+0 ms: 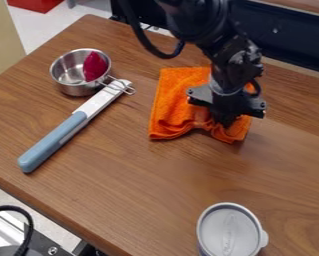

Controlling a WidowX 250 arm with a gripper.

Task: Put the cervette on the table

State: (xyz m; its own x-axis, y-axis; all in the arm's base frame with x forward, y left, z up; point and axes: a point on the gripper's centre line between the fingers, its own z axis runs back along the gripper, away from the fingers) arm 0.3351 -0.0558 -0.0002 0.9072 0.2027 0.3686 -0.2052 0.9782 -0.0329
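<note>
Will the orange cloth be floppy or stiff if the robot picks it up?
Probably floppy, since the cloth is bunched into soft folds by the gripper. It looks thin, so it should be light. Its fuzzy surface probably isn't slippery.

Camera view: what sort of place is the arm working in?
Likely a lab or workshop bench rather than a real kitchen: a robot arm stands over a wooden table, bits of black cable and metal hardware show at the lower left corner, and household items like a steel cup and orange cloth lie about.
</note>
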